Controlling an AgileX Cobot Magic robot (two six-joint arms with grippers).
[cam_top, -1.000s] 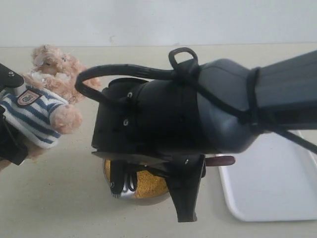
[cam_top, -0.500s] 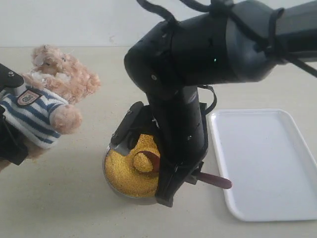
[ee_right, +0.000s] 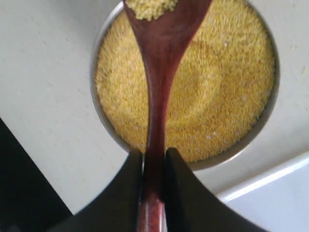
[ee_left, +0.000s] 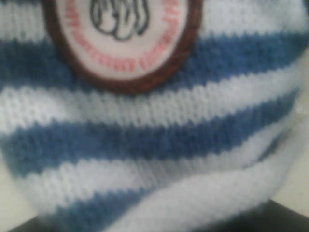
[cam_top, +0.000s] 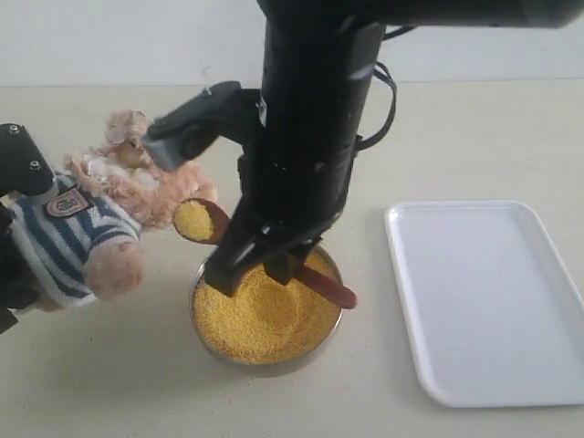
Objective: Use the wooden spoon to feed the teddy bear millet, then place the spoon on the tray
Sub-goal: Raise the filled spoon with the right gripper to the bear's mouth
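The teddy bear (cam_top: 109,205) in its blue-and-white striped shirt (ee_left: 154,140) leans over at the left, gripped at the body by my left gripper (cam_top: 20,224). Only the shirt and badge fill the left wrist view. My right gripper (cam_top: 281,263) (ee_right: 154,162) is shut on the handle of the wooden spoon (cam_top: 274,260) (ee_right: 159,96). The spoon's bowl (cam_top: 195,221) carries a heap of millet and sits just in front of the bear's face. The rest of the millet (cam_top: 265,315) (ee_right: 217,87) fills the metal bowl (cam_top: 196,315) below. The white tray (cam_top: 493,301) lies to the right.
The right arm's black body (cam_top: 310,119) stands tall over the metal bowl and hides part of the table behind it. A corner of the tray (ee_right: 285,193) shows in the right wrist view, close to the metal bowl's rim.
The right arm has risen out of the metal bowl and carried the spoon, loaded with millet, up and left to the bear's face. The bear has tipped forward and down toward the spoon.
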